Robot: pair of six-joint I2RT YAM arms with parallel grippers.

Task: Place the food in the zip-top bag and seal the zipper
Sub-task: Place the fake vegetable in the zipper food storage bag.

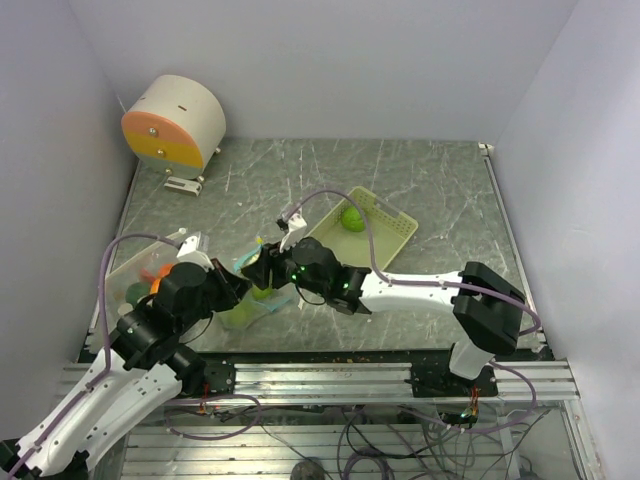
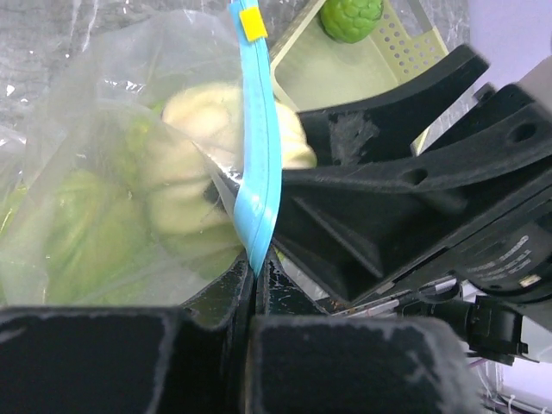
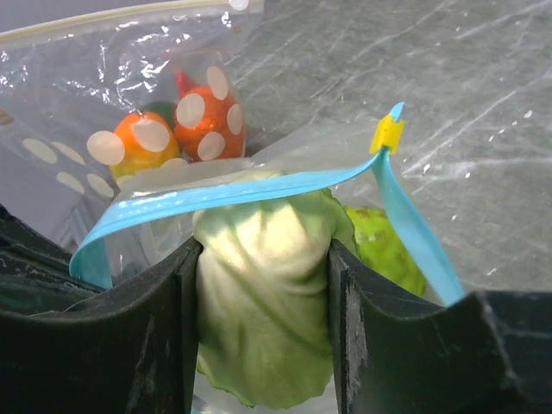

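Right gripper [image 3: 263, 259] grips cabbage [image 3: 259, 336]; left gripper [image 2: 254, 280] pinches zipper [image 2: 259, 147].

Zip-top bag [image 2: 78, 112]: clear film. Zipper strip [image 3: 216, 197] sky blue, slider [image 3: 387, 134] yellow.
Toy cabbage [image 3: 263, 293]: pale cream-green.
Bumpy fruit [image 2: 351, 17]: bright green.
Basket [image 2: 345, 82]: pale yellow-green, perforated.
Second bag [image 3: 52, 103]: clear with cream polka dots, 2 orange toys [image 3: 128, 134] behind it.
Table [image 3: 448, 86]: grey-green, marbled, white streaks.
Drum [image 1: 175, 122]: cream, with the face orange over yellow.
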